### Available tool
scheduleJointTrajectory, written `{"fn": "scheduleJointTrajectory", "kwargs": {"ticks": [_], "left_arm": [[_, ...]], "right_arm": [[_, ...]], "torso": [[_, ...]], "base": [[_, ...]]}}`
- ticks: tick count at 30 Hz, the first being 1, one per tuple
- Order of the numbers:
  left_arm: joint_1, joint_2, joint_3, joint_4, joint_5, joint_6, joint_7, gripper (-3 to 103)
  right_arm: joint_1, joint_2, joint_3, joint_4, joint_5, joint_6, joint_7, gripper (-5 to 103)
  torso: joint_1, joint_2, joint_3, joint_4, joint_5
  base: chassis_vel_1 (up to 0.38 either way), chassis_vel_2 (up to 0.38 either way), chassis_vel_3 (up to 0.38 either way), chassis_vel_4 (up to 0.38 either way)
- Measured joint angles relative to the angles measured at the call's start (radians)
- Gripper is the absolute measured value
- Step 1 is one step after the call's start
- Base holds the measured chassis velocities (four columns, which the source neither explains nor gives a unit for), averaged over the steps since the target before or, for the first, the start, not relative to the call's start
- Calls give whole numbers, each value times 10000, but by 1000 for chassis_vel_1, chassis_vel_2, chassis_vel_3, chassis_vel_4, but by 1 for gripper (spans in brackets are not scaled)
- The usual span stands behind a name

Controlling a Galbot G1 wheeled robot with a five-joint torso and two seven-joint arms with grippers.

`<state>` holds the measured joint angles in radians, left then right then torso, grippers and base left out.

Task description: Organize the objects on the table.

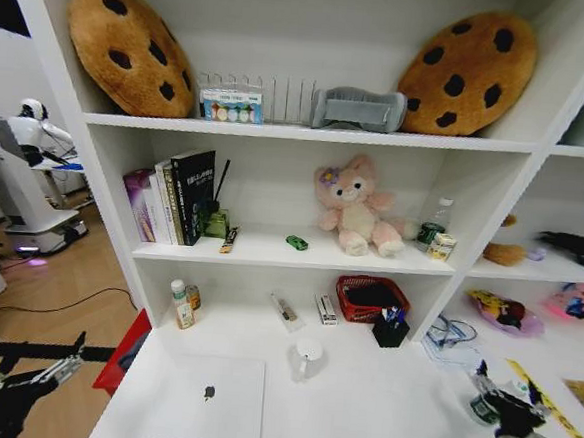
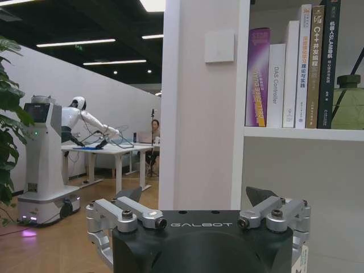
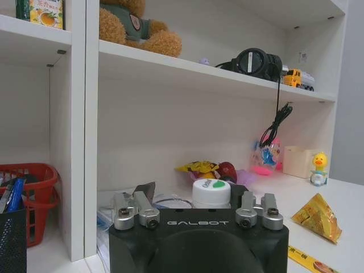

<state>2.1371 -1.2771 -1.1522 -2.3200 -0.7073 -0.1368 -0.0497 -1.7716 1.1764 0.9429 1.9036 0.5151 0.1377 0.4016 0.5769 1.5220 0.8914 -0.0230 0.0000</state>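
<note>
Two hands hang low: left hand [image 1: 30, 376] at lower left beside the worktop [image 1: 379, 406], right hand [image 1: 505, 404] lower right above it, both released, grasping nothing.

My right gripper [image 3: 193, 207] hovers open above the table [image 3: 352, 199]. A white jar [image 3: 211, 193] stands just beyond it, a yellow packet [image 3: 318, 217] lies nearby, and a red basket [image 3: 34, 196] sits by the shelf's upright.

We see that our left gripper [image 2: 199, 213] and our right gripper [image 3: 193, 206] each have a matte black housing with the word GALBOT in pale letters. Silver metal finger links are fixed on both with dark round screws. In the head view, our arms look black with silver-grey joints.
</note>
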Motion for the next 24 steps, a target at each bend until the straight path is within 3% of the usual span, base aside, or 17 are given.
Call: {"fn": "scheduleJointTrajectory", "kwargs": {"ticks": [1, 7, 9, 10, 24], "left_arm": [[0, 0, 0, 0, 0, 0, 0, 100], [0, 0, 0, 0, 0, 0, 0, 100], [0, 0, 0, 0, 0, 0, 0, 100], [0, 0, 0, -1, 0, 0, 0, 100], [0, 0, 0, 0, 0, 0, 0, 100]], "right_arm": [[0, 0, 0, 0, 0, 0, 0, 71], [-72, -11, 21, -35, 119, 2, 103, 44], [-84, -11, 31, -28, 107, 13, 103, 44], [-106, 5, 45, 25, 77, 37, 106, 33], [-430, 74, 102, 472, 40, 81, 110, 30]], "torso": [[0, 0, 0, 0, 0], [0, 0, 0, 0, 0], [0, 0, 0, 0, 0], [0, 0, 0, 0, 0], [0, 0, 0, 1, 1]], "base": [[0, 0, 0, 0], [0, 0, 0, 0], [0, 0, 0, 0], [0, 0, 0, 0], [0, 0, 0, 0]]}}
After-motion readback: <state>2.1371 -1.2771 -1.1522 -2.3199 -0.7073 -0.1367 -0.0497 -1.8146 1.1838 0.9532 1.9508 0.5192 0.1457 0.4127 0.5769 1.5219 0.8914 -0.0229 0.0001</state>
